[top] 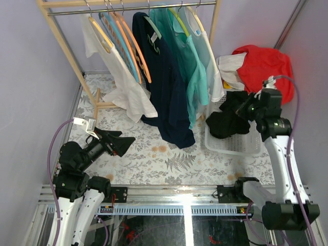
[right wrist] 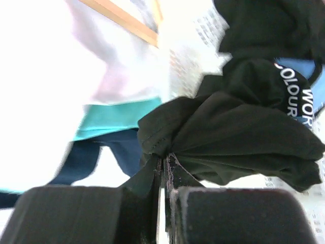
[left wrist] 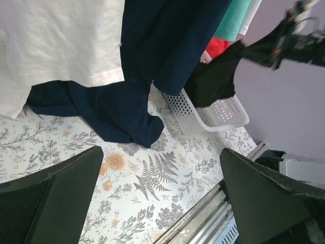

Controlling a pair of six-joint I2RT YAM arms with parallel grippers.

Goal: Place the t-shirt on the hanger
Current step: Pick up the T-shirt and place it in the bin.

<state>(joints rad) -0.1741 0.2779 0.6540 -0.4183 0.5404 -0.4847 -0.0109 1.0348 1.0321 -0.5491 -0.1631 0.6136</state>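
Observation:
The black t-shirt (top: 226, 124) hangs bunched from my right gripper (top: 242, 106), its lower part over the white basket (top: 228, 147). In the right wrist view the gripper (right wrist: 166, 163) is shut on a pinched fold of the t-shirt (right wrist: 238, 132), with white lettering and blue graphic showing at the right. The t-shirt also shows in the left wrist view (left wrist: 213, 84). The orange hanger (top: 137, 51) hangs on the wooden rack, bare, between a blue hanger and the navy shirt. My left gripper (top: 121, 143) is open and empty above the floral table, also in its wrist view (left wrist: 161, 152).
The rack (top: 61, 31) holds a white shirt (top: 120, 77), a blue hanger (top: 123, 46), a navy shirt (top: 166, 92) and teal shirts (top: 192, 61). A red garment (top: 264, 64) lies behind the basket (left wrist: 223, 114). The navy shirt's hem (left wrist: 122, 117) rests on the floral cloth.

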